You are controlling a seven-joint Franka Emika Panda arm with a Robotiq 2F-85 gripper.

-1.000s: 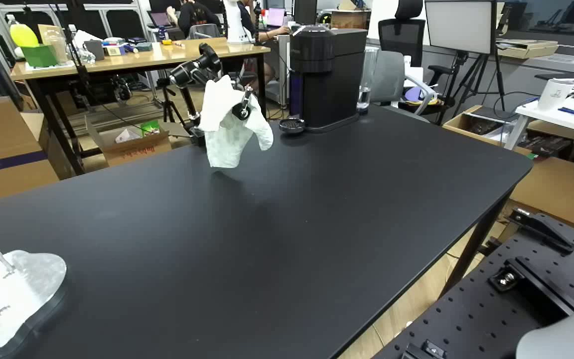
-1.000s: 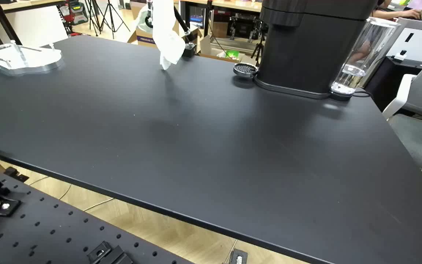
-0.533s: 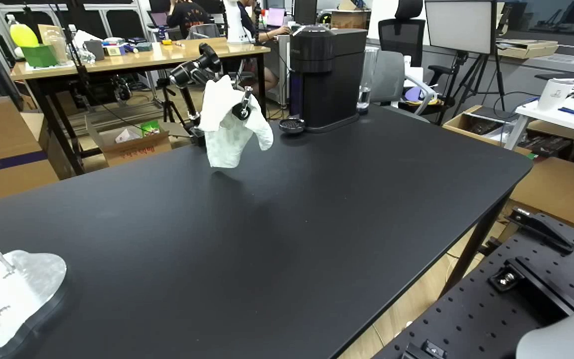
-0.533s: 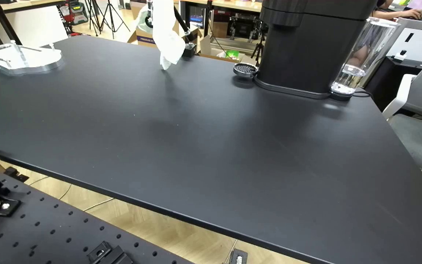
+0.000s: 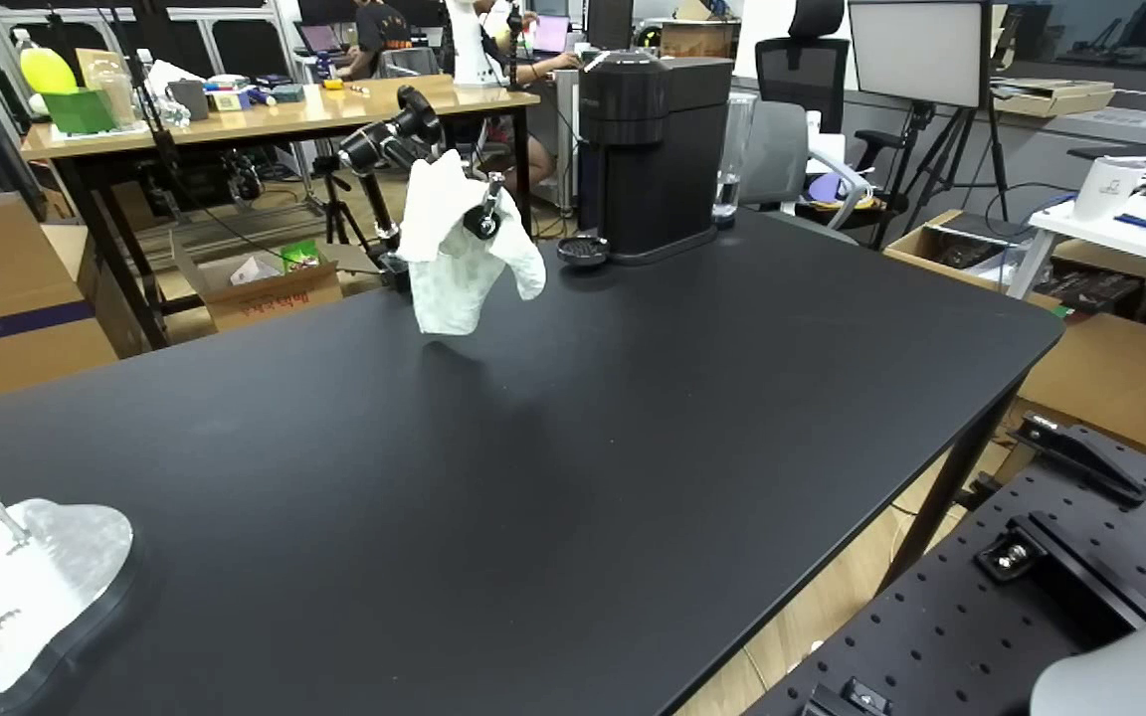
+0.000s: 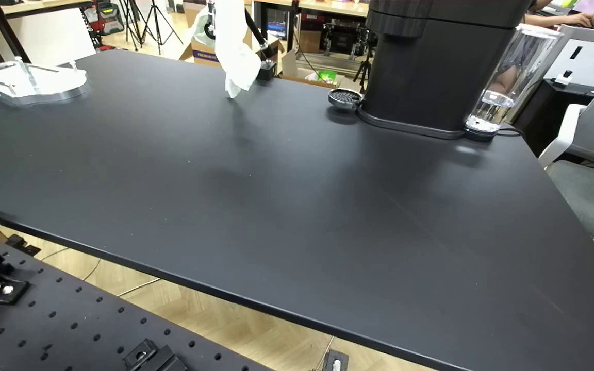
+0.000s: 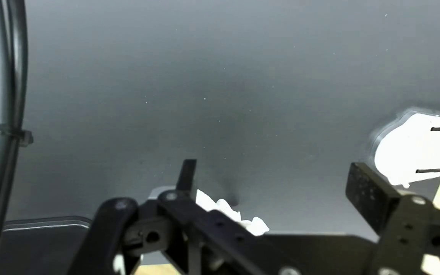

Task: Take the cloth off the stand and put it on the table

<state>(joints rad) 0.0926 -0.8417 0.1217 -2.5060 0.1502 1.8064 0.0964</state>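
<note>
A: Where is the cloth [image 5: 452, 268] hanging?

B: It is draping over the stand [image 5: 364, 149], keeping the same folds as a second ago. In both exterior views it is showing near eleven o'clock from the middle, its hem dangling close over the surface [image 5: 573, 517]; whether it is touching, I cannot tell.

A: So what is changing?

B: Between eleven and twelve o'clock from the cloth, far behind, a person [image 5: 382, 35] in a dark shirt is holding an arm lower than before.

A: And the fingers [image 7: 371, 198]?

B: In the wrist view they are standing spread, well apart. The cloth is peeking out at six o'clock, partly hidden behind them.

A: And the cloth's texture?

B: White, soft and rumpled, falling in rounded lobes, a shiny knob [image 5: 481, 221] poking out in front. The black stand is bending at glossy joints.

A: And further out?

B: At three o'clock from the cloth, a round black dish [image 5: 583, 251] with a gridded top is sitting just beside a boxy black appliance [image 5: 658, 159], which is rising at two. A clear cylindrical tank [image 5: 732, 149] is standing next to it. Between seven and eight, a shiny pale plate [image 5: 76, 557] with a curving edge is lying on the surface, short posts [image 5: 2, 519] sticking up. At four, a black board [image 5: 981, 626] pierced with holes is showing past the surface's edge.
</note>
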